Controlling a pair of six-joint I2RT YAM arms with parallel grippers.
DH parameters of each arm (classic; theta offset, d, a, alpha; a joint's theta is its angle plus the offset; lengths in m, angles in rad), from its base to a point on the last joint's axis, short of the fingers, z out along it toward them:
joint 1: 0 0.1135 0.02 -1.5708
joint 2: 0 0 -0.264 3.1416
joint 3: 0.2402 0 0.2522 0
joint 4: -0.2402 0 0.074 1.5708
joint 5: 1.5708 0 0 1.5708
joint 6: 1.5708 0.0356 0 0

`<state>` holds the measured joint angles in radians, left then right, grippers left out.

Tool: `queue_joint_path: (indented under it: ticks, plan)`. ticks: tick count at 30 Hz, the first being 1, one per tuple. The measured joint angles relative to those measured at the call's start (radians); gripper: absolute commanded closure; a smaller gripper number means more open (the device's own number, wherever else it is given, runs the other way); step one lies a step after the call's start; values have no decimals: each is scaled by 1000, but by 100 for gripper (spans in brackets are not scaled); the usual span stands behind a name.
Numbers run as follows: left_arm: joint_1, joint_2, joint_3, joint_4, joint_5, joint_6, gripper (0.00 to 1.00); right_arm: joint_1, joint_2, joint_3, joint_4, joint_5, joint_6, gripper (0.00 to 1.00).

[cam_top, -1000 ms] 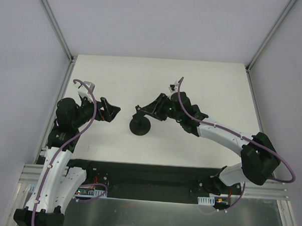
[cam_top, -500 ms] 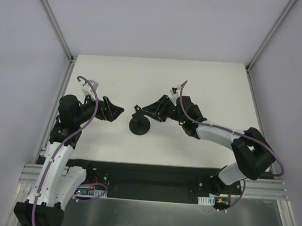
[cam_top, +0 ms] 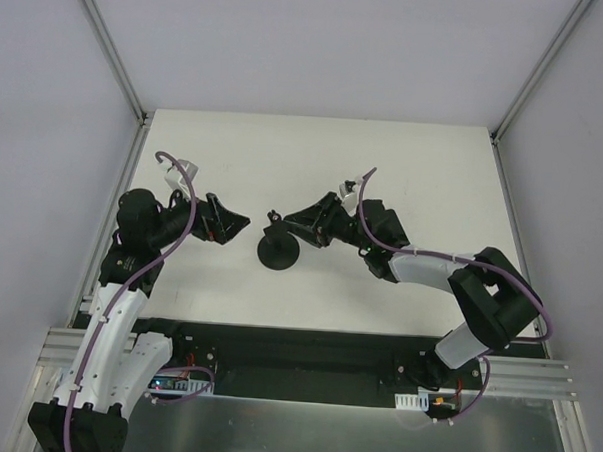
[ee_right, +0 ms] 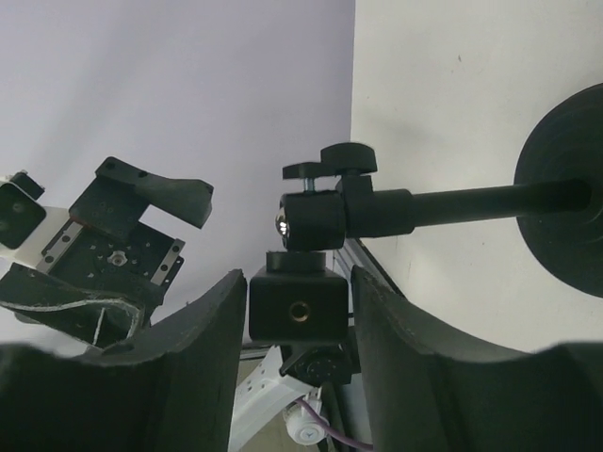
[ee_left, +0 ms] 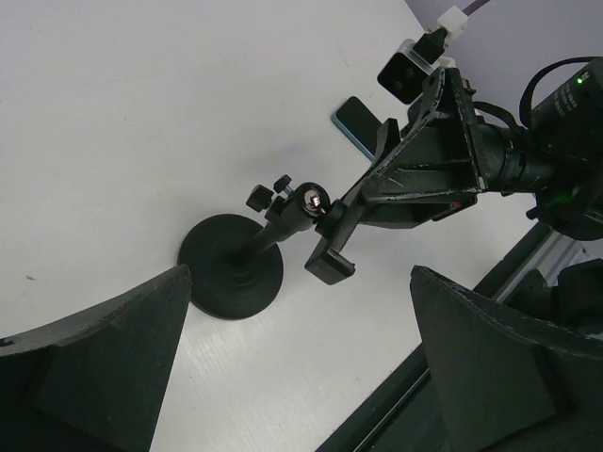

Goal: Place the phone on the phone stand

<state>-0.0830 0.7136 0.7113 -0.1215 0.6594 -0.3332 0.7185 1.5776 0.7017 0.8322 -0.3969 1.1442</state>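
Note:
The phone stand stands mid-table on its black disc base. Its stem leans up to a ball head with the bracket block on it. My right gripper has its jaws half open and opening around that bracket block, one finger on each side. The phone, dark with a teal edge, lies flat on the table behind the right gripper; in the top view it is hidden under the right wrist. My left gripper is open and empty, just left of the stand, facing it.
The white table is bounded by grey walls and metal frame posts. A black base plate runs along the near edge, where both arms are mounted.
The right arm's elbow has swung in toward the left while its gripper stays at the stand's bracket. The left gripper has edged slightly closer to the stand.

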Motion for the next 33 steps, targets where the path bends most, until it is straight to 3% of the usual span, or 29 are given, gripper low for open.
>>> queue_joint_path:
  ticks: [3, 5, 10, 15, 20, 24, 28, 33]
  plan:
    - [0, -3, 0, 8, 29, 0, 1, -3, 0, 0, -3, -20, -7, 7]
    - [0, -25, -5, 18, 42, 0, 1, -4, -11, 0, -29, -39, -24, 0]
    - [0, -60, -7, 45, 51, 2, 1, -41, -99, 1, -161, -92, -107, 4]
    - [0, -50, 2, 37, 35, -19, 3, -138, -301, -20, -354, -119, -280, 4]
    - [-1, 82, 199, -39, 23, -147, 2, -267, -479, 126, -904, -13, -708, 4]
    - [-1, 174, 351, -40, 21, -184, 2, -346, -454, 305, -1226, 177, -972, 4]
    - [-1, 244, 426, -33, 26, -182, 2, -454, -381, 394, -1375, 263, -1144, 4]
    - [-1, 285, 392, -46, -15, -142, 1, -534, -124, 505, -1464, 279, -1291, 4]
